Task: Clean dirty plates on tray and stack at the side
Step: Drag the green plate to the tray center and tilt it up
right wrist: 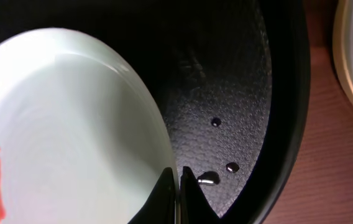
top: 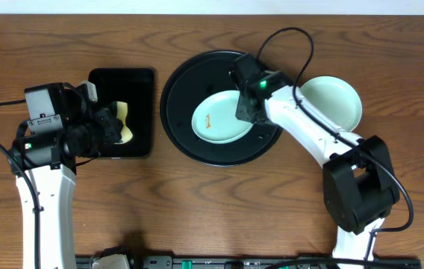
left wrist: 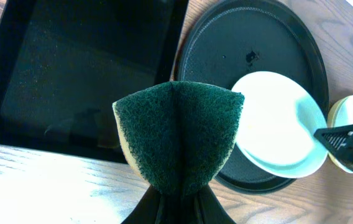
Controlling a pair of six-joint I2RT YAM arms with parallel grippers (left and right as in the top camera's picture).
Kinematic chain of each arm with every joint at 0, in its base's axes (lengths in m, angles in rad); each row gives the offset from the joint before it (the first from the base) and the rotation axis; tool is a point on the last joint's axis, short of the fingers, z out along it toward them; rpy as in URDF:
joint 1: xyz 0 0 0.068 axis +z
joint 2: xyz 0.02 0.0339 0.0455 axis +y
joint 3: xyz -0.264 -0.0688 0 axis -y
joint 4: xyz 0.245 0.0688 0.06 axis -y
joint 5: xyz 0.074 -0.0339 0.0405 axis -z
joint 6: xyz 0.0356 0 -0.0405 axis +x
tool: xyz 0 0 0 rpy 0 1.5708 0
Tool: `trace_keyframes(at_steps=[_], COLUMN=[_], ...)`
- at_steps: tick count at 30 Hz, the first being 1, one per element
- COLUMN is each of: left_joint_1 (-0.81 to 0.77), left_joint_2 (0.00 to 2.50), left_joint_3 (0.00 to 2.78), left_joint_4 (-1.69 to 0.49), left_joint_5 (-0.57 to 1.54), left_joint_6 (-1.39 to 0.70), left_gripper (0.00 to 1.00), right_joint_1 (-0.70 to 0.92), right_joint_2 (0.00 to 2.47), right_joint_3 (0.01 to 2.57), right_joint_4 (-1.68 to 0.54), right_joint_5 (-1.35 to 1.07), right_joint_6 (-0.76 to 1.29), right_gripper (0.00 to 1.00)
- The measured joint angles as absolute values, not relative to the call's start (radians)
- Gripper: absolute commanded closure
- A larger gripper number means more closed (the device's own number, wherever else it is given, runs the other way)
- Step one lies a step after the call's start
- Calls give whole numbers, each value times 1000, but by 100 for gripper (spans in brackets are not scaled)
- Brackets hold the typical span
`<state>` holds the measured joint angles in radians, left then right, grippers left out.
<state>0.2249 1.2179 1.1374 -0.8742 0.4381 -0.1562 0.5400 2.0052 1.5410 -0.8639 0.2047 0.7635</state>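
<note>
A pale mint plate (top: 219, 119) lay inside the round black tray (top: 189, 75), near its middle, with an orange smudge (top: 210, 119) on its left part. The right gripper (right wrist: 178, 188) met the plate's right rim, its jaws nearly together and pinched on that edge. A few droplets (right wrist: 217, 122) sat on the bare tray floor just beside the fingers. A second plate (top: 335, 101) rested on the table (top: 197, 217) just right of the tray; it looked mint from overhead, and whether another lay beneath it could not be told. Well to the left, the left gripper (top: 115, 128) hung over the rectangular black tray (left wrist: 71, 74), jaws clamped on a sponge (left wrist: 176, 137) folded with its dark green face outward.
</note>
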Motion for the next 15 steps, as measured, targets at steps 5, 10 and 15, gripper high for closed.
trace_keyframes(at_steps=[5,10,15], left_joint_1=[218,197,185], left_joint_2=[1218,1218,1218], left_joint_3=[1137,1137,1137], left_joint_4=[-874,-875,-874], left_joint_5=[438,438,438], left_joint_6=[-156,-152,-149], left_gripper=[92,92,92], right_joint_1=[543,543,543], right_joint_2=[2005,2005,2005], right_joint_3=[1464,1404,1395], right_joint_4=[-728,-670,-627], right_joint_5=[225,218,206], right_joint_6=[782,793,727], right_gripper=[99,86,52])
